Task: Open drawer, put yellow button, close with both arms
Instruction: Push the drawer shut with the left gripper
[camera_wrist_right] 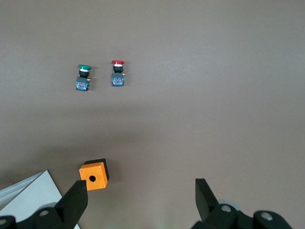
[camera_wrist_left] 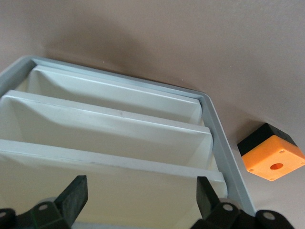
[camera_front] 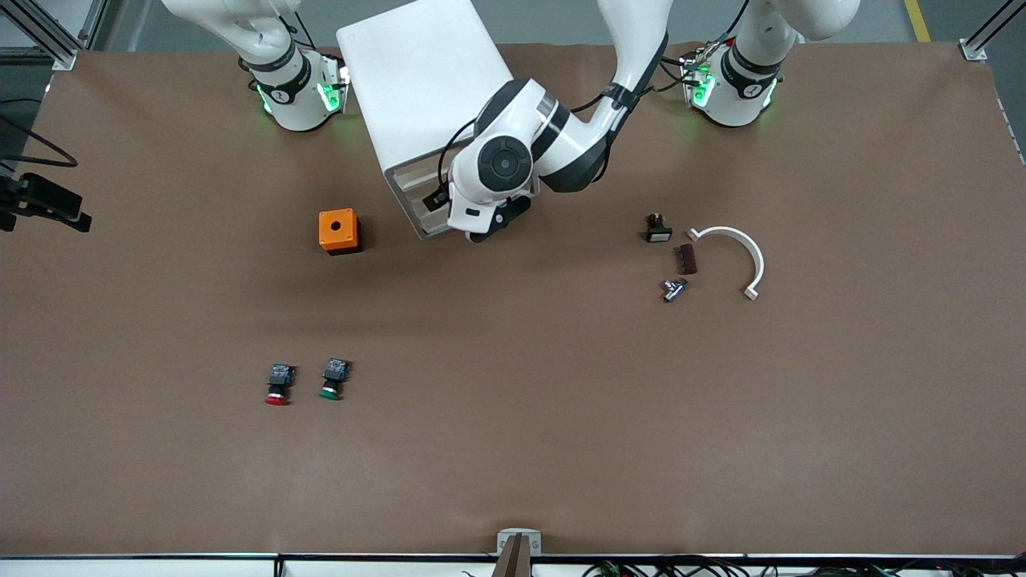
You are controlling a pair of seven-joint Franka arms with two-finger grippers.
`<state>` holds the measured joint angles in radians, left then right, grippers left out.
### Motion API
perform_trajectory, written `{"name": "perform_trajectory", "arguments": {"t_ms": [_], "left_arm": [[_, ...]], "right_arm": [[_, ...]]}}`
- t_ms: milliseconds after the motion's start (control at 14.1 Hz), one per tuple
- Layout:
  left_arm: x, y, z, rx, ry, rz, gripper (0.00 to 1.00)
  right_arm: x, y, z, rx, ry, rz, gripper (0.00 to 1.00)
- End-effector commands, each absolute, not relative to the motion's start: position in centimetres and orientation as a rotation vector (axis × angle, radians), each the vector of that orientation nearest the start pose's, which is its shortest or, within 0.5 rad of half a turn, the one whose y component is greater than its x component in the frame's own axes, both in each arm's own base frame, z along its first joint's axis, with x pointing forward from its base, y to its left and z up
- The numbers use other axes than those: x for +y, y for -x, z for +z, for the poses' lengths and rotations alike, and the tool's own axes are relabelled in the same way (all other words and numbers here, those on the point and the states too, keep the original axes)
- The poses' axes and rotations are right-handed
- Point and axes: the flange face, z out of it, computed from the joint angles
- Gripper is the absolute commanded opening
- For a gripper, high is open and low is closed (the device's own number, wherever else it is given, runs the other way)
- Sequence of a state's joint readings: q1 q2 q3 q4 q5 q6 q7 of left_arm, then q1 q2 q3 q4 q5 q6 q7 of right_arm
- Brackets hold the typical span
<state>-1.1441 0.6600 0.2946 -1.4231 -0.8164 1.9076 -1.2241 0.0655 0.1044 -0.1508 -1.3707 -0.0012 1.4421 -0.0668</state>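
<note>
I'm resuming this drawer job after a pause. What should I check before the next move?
1. Left claw open: ok.
2. Left claw at the drawer fronts of the boxy white plastic cabinet: ok.
3. Top drawer pulled out: cannot tell; the left arm covers it in the front view.
4. Small yellow-capped button located: not ok; only the red-capped button and the green-capped button show.
5. Right claw open, high over the table, well away from the orange box with a hole: ok.
</note>
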Motion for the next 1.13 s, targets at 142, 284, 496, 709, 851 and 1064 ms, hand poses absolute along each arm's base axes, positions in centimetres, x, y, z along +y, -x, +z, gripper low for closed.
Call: {"name": "perform_trajectory", "arguments": {"t_ms": [142, 284, 496, 709, 851, 1064], "left_arm": [[-59.8, -37.7, 30.7, -1.147, 2.962, 1.028, 1.0], [-59.5, -37.6, 30.2, -1.185, 2.938, 1.069, 1.0], [-59.5, -37.5, 30.0, -1.187, 2.933, 1.071, 1.0], [-59.1, -38.0, 30.0, -1.163, 2.957, 1.041, 1.0], [-58.4, -39.0, 31.1, -1.14, 2.988, 0.969, 1.0], [-56.5, -42.7, 34.0, -1.146, 3.055, 0.817, 1.0]], "right_arm": [[-5.2, -56.8, 64.8, 0.062, 3.139, 0.085, 1.0], [-4.8, -56.3, 64.5, 0.064, 3.101, 0.121, 1.0], [-4.9, -54.2, 65.6, 0.065, 3.094, 0.09, 1.0], [-4.9, -52.3, 66.8, 0.057, 3.099, 0.055, 1.0], [-4.9, -51.5, 67.3, 0.052, 3.098, 0.039, 1.0], [-5.0, -50.1, 67.7, 0.054, 3.093, 0.003, 1.0]]}}
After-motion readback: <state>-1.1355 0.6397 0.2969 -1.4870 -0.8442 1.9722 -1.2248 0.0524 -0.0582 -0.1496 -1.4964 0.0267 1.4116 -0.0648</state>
